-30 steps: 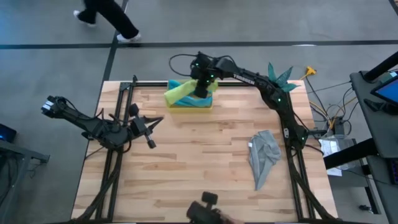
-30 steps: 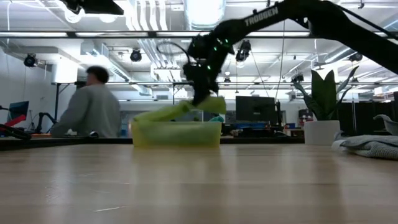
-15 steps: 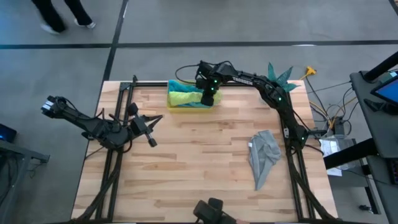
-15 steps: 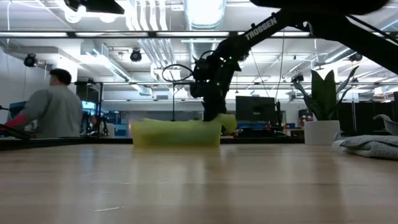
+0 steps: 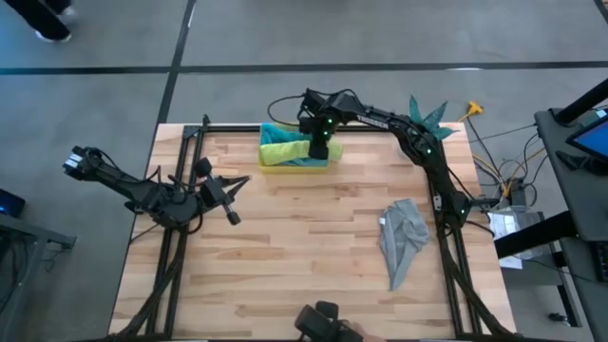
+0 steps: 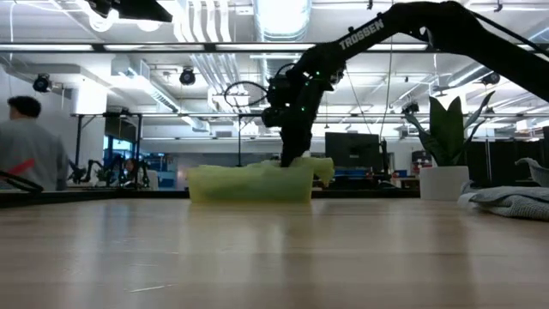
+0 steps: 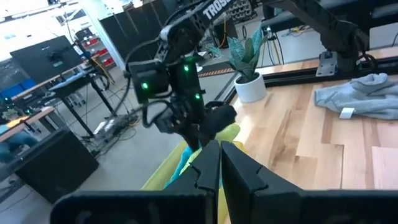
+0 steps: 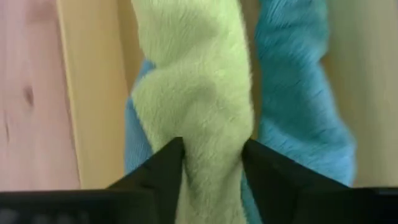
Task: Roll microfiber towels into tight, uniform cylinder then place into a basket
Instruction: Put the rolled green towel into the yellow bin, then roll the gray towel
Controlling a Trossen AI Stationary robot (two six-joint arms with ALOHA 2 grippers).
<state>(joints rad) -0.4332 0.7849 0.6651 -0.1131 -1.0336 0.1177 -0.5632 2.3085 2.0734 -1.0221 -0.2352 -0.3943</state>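
A light butcher-block wooden table (image 5: 304,247) stands on a grey concrete floor (image 5: 380,33) crossed by a dark line. Beyond it lies an open workshop with white ceiling ducts (image 6: 206,34) and bright ceiling lights (image 6: 279,13). A green plant in a white pot (image 6: 444,163) stands at the table's far edge. Dark monitors (image 6: 352,150) sit on desks behind, and a person in grey (image 6: 26,154) shows at one side.

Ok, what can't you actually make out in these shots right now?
- Basket contents: right gripper and green towel cover most of it in the high view.
- Grey towel: cut off by the low view's edge.
- Left gripper blocks the basket's near end in the left wrist view.
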